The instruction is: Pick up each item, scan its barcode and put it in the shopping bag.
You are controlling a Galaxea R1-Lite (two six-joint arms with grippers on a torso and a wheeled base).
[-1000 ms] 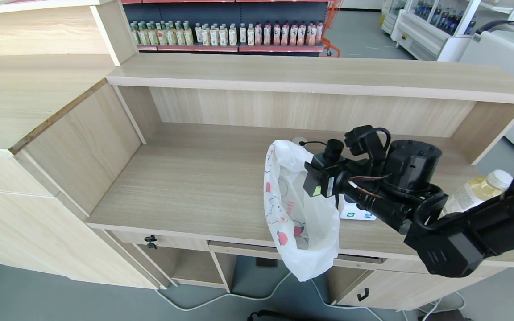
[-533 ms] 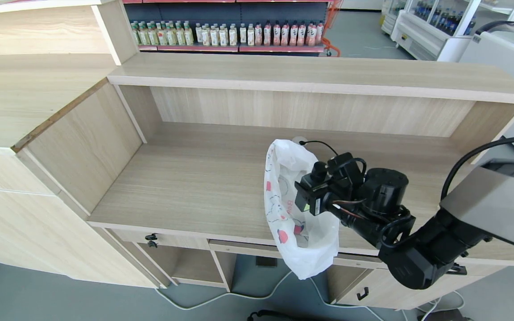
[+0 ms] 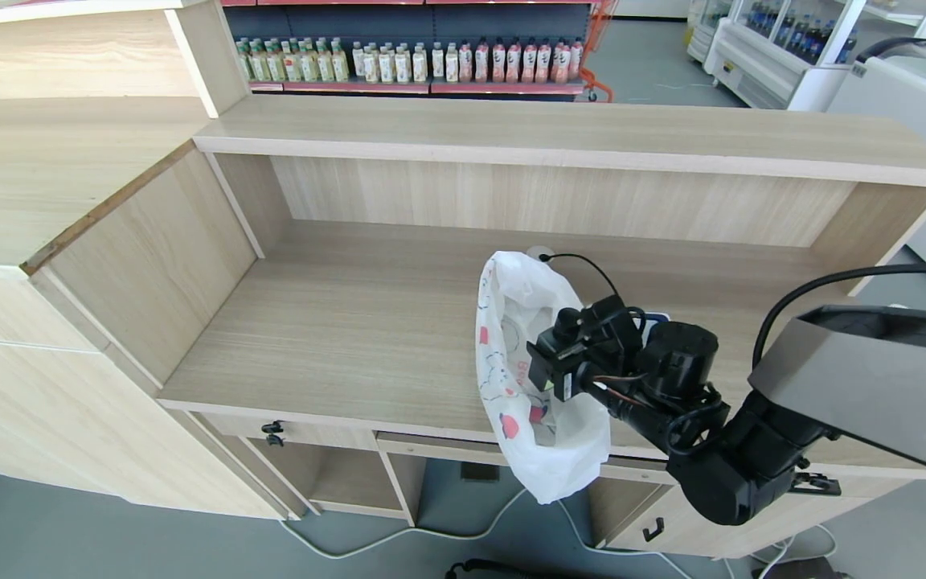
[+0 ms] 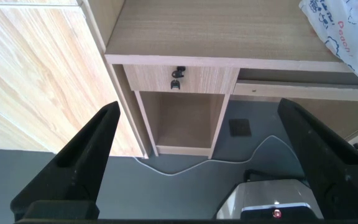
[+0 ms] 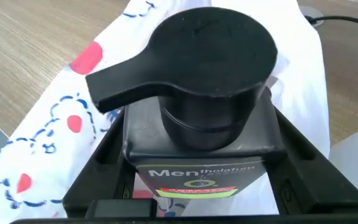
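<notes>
A white shopping bag (image 3: 523, 386) with red and blue print hangs over the counter's front edge, its mouth open. My right gripper (image 3: 553, 363) is at the bag's mouth, shut on a black container with a round black cap (image 5: 210, 74) and a green-and-red label. In the right wrist view the fingers (image 5: 98, 168) clamp the container's two sides, with the bag's plastic (image 5: 55, 124) around and below it. My left gripper (image 4: 197, 168) stands open and empty above counter height, facing the drawer front; the bag's edge (image 4: 347, 31) shows at one corner.
A black cable (image 3: 583, 261) runs from a round white socket (image 3: 539, 252) across the wooden counter (image 3: 366, 322). A raised shelf (image 3: 559, 133) overhangs the back. A drawer with a key (image 4: 177, 74) sits under the counter edge, and a white cord (image 4: 185, 168) lies on the floor.
My right arm has come down and towards the counter's front edge, bringing the black container from above the bag into its mouth. The arm now covers the drink bottle at the right.
</notes>
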